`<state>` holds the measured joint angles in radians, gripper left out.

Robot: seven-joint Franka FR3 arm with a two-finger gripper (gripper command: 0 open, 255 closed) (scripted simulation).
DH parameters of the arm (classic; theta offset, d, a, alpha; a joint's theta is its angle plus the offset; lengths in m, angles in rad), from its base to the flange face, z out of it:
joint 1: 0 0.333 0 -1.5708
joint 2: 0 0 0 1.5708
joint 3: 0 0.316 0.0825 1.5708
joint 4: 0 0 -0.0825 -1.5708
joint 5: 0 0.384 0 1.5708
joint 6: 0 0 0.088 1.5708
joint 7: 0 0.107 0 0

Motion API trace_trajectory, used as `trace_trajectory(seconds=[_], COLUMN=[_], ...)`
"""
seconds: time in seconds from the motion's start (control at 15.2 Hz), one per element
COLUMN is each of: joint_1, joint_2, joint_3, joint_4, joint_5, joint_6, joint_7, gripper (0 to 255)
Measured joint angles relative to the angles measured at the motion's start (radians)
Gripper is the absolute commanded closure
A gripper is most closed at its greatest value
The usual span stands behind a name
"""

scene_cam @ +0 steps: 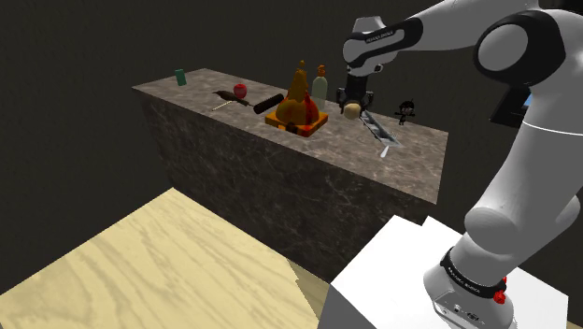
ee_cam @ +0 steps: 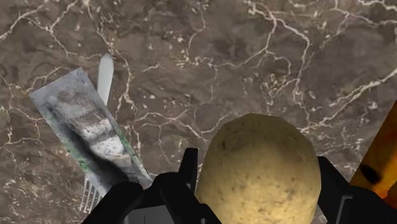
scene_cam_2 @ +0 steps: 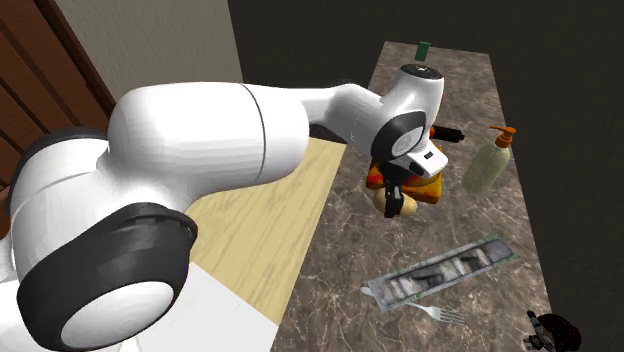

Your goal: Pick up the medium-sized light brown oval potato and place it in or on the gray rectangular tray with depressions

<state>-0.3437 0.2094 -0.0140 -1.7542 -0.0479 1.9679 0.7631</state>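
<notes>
Clamping the light brown, speckled oval potato between its fingers, the black pincer hangs over the dark marbled stone worktop. The pick appears done; transfer to the nearby grey rectangular tray with depressions and release remain.

Shoulder view faces the counter from afar, second exterior from overhead, wrist close above.

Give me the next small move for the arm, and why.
Probably carry the potato sideways toward the tray at its present height. The gripper is shut on the potato, which seems lifted off the marble counter, and the tray lies off to one side next to the fork, not beneath the potato.
</notes>
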Motion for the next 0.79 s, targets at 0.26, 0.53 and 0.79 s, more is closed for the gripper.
trace_trajectory(seconds=[0.26, 0.53, 0.79], joint_1=[-0.049, -0.107, -0.162], joint_2=[0.038, 0.079, 0.138], joint_3=[-0.03, -0.061, -0.085], joint_4=[0.047, 0.109, 0.183], joint_5=[0.009, 0.021, 0.036], joint_6=[-0.005, -0.022, -0.035], joint_7=[-0.081, -0.173, -0.255], gripper=[255, 255, 255])
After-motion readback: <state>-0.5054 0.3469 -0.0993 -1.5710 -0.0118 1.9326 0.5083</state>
